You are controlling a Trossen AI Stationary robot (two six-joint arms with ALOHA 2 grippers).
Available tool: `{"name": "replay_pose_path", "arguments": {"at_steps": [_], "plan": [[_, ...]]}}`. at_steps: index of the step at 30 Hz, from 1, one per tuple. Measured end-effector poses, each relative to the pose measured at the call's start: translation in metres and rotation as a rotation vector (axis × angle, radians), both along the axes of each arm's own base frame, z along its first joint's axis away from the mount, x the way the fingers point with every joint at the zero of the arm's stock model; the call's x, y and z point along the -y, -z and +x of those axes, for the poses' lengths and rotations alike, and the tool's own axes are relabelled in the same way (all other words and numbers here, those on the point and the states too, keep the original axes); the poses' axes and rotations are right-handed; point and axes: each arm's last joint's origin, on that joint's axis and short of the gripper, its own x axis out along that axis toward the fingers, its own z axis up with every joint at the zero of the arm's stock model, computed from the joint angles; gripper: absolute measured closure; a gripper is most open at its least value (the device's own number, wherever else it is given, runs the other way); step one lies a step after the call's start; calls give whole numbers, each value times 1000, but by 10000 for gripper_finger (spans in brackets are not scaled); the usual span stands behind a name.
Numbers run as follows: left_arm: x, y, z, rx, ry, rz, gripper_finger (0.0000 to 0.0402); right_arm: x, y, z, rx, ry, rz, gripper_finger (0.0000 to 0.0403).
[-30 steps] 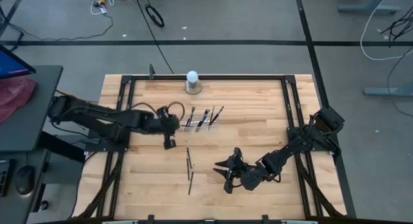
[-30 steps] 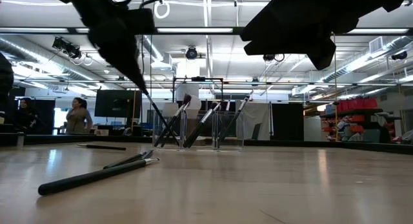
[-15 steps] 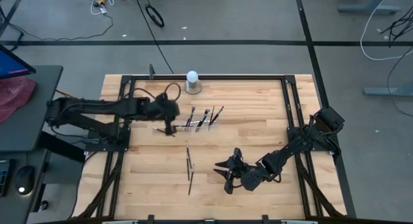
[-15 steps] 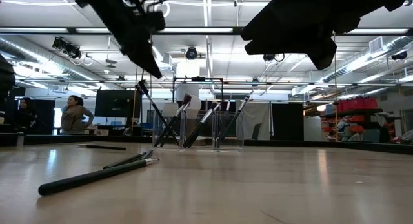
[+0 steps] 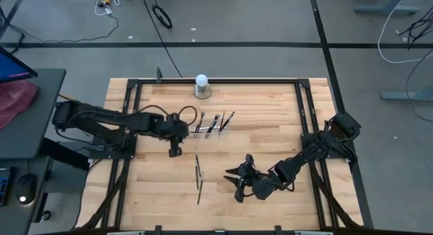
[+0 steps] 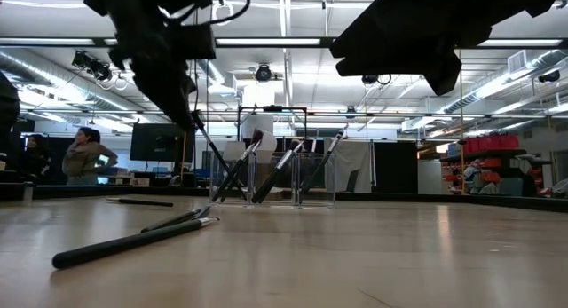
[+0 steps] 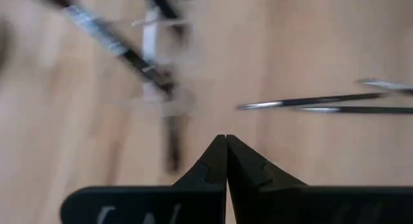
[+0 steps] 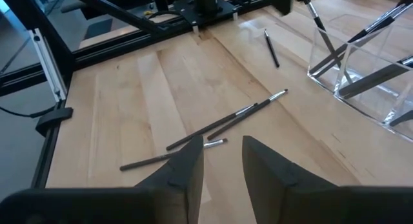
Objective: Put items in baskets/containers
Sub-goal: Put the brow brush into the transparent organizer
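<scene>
A clear holder [image 5: 215, 126] stands at the table's far middle, and several dark-handled brushes [image 6: 266, 175] lean in it. Three more brushes [image 5: 198, 174] lie on the wood nearer the front, also seen in the right wrist view [image 8: 226, 124]. A short one [image 8: 271, 48] lies by the holder's left end. My left gripper [image 5: 174, 152] hangs shut just left of the holder, pointing steeply down, with nothing between its fingers [image 7: 226, 143]. My right gripper [image 5: 237, 182] hovers open near the front middle, aimed at the loose brushes, with nothing between its fingers [image 8: 222, 162].
A white ball on a grey round base [image 5: 201, 82] stands at the far edge behind the holder. A black frame rail [image 5: 216, 80] runs around the wooden top. Bare wood lies between the loose brushes and the left rail. People stand in the room beyond the table.
My left gripper rose and swung toward the far edge beside the holder's left end. It then came back down toward the near edge, roughly to where it was, and stayed shut throughout. The brushes and the holder have not moved.
</scene>
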Motion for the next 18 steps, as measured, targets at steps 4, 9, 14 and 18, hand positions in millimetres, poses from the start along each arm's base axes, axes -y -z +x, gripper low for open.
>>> {"name": "replay_pose_path", "arguments": {"at_steps": [4, 9, 14, 18], "plan": [[-10, 2, 4, 13, -87, 106, 396, 0, 0, 0, 0, -1, 1, 296], [-25, -4, 10, 97, -137, 116, 398, 0, 0, 0, 0, -1, 1, 296], [-45, -4, 7, 86, -210, 128, 397, 0, 0, 0, 0, -1, 0, 296], [-54, -3, 5, 74, -196, 122, 394, -1, 0, -1, 0, -4, 0, 296]]}}
